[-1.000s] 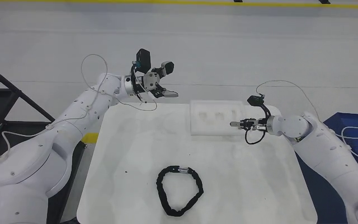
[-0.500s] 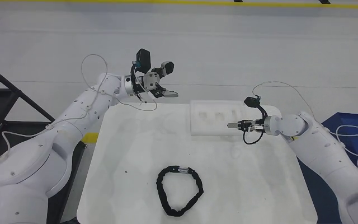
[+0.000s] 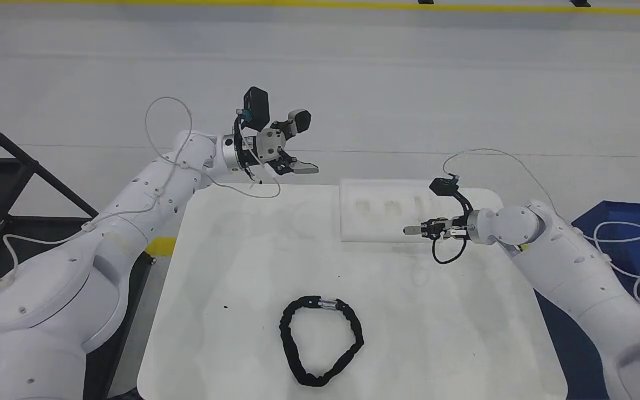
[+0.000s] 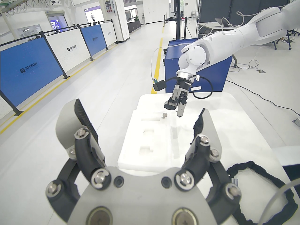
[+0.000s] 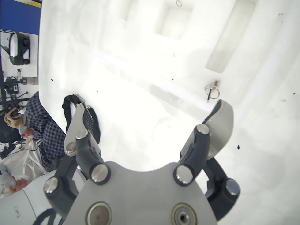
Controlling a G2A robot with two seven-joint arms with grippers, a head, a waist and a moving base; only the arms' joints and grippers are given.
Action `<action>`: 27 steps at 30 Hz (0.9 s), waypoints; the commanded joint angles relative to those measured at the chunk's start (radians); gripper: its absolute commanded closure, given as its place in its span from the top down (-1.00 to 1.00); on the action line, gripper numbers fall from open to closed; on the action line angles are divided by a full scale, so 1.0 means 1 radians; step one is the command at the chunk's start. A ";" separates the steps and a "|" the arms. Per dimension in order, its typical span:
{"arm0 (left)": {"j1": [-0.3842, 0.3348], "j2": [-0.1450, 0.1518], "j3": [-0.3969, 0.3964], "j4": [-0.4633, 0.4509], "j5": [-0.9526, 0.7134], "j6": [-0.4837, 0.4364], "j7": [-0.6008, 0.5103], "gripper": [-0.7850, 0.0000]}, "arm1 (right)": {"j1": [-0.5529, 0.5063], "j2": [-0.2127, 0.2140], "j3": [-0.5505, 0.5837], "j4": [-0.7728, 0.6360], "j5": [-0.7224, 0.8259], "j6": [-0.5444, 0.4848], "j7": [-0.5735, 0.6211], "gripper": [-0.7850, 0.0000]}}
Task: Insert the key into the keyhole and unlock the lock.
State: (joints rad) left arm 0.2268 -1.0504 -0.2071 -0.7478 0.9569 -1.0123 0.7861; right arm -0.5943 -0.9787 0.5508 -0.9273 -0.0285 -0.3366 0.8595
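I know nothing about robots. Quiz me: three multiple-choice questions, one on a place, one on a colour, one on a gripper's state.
1. Where is the chain lock?
A) in a gripper
B) on the table, near the robot
C) on the floor

2. What colour is its chain?
A) black
B) red
C) yellow

3. The right gripper, by the key standing in the foam block, is:
A) open
B) shut on the key
C) shut on the chain lock

Answers: B, it lies alone on the tabletop; A, the chain's cover is black; A, fingers apart, key free beside them.
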 commanded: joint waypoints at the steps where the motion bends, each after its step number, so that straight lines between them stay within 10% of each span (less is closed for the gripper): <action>1: 0.000 0.000 0.000 0.000 0.000 0.000 0.000 1.00 | 0.009 -0.007 -0.002 0.017 -0.003 -0.015 0.023 1.00; 21: 0.000 0.000 0.000 0.000 0.000 0.000 0.000 1.00 | 0.126 -0.144 -0.081 0.306 -0.122 -0.195 0.022 1.00; 27: 0.000 0.000 0.000 0.000 0.000 0.000 0.000 1.00 | 0.148 -0.177 -0.103 0.348 -0.188 -0.193 0.012 0.62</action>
State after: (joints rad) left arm 0.2268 -1.0504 -0.2071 -0.7479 0.9569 -1.0123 0.7861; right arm -0.4494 -1.1518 0.4508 -0.5838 -0.2068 -0.5312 0.8726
